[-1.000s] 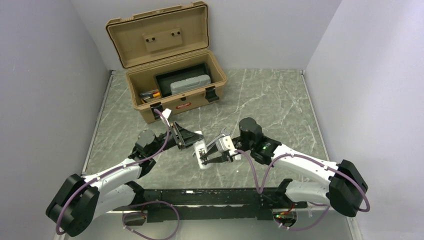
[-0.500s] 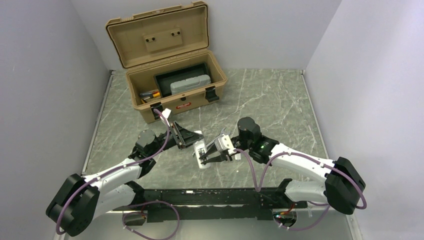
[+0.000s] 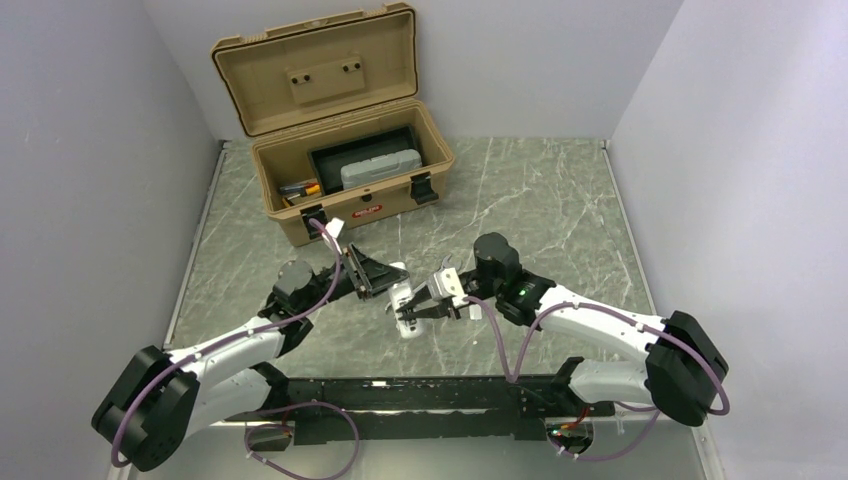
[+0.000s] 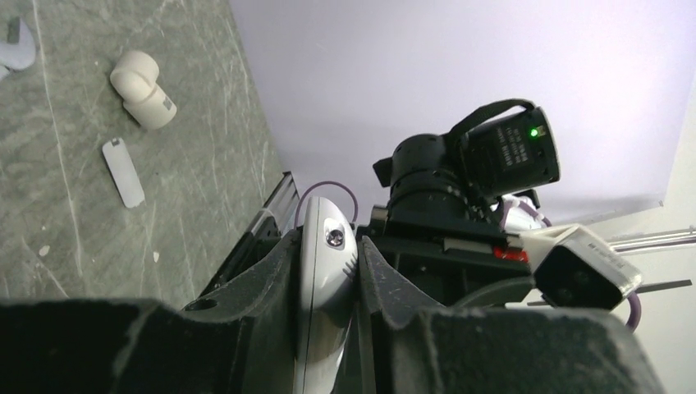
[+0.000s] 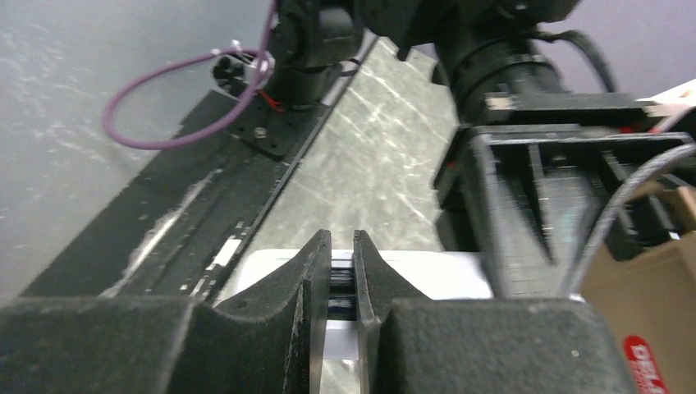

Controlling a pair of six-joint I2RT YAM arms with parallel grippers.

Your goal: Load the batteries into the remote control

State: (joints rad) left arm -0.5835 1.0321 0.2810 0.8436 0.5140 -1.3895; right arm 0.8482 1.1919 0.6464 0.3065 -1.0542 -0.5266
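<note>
Remote control [image 3: 401, 300] is being held aloft in front of the toolbox [image 3: 345, 215], clamped by the left gripper [image 4: 327, 250], likely to steady its recess for loading. Above it, fingers of the right gripper [image 5: 342, 246] are being held nearly together; any battery between them cannot be made out.

Remote control [image 3: 401, 300]: slim white bar with rounded ends.
Detail: small metal screw near the tip [image 4: 324, 279].
Grip: clamped edge-on between the left pincer's [image 4: 328, 246] fingers.
Pose: its free length juts out past the left pincer [image 3: 385, 280], towards the right pincer [image 3: 405, 315].
Right pincer [image 5: 342, 238]: fingers a narrow slit apart, directly over the white face [image 5: 443, 275]; whether they touch it cannot be told.
</note>
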